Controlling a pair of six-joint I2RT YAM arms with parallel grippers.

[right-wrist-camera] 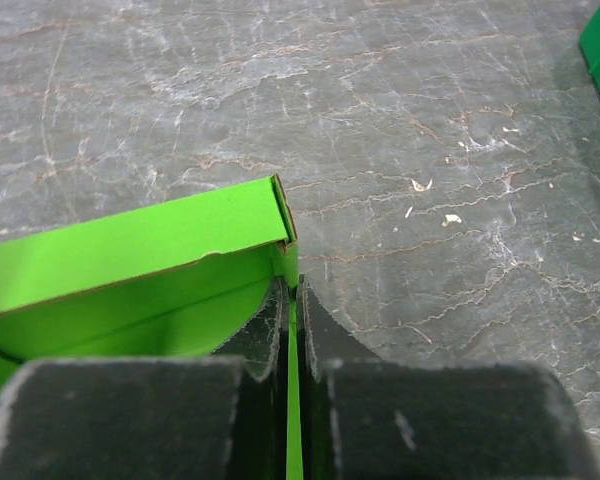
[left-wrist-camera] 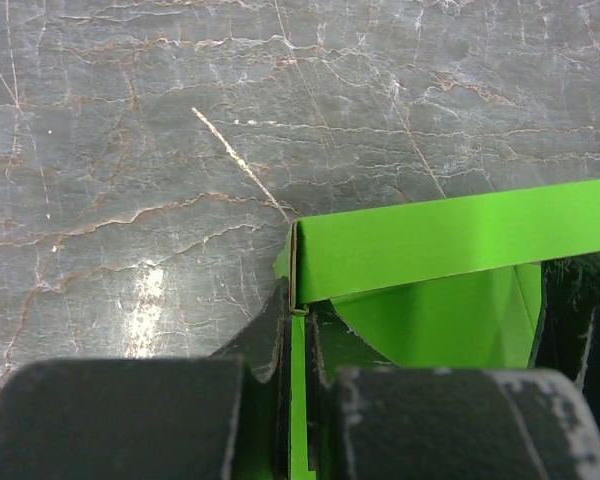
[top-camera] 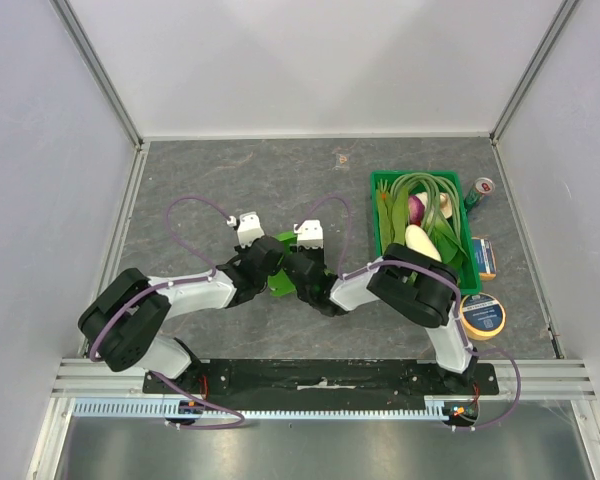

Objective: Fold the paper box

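Note:
The lime-green paper box [top-camera: 278, 262] sits mid-table between my two grippers, mostly hidden by them in the top view. In the left wrist view the box [left-wrist-camera: 450, 250] shows a folded-up wall and the floor inside; my left gripper [left-wrist-camera: 298, 315] is shut on its left side wall. In the right wrist view the box [right-wrist-camera: 130, 255] shows a wall and its corner; my right gripper [right-wrist-camera: 289, 295] is shut on its right side wall. In the top view the left gripper [top-camera: 263, 262] and the right gripper [top-camera: 294, 262] pinch the box from opposite ends.
A dark-green crate [top-camera: 380, 185] of vegetables stands at the right. A red can [top-camera: 479, 190], a small blue and orange box [top-camera: 484, 257] and a round yellow tin [top-camera: 483, 316] lie to its right. White walls enclose the grey stone table [top-camera: 230, 180].

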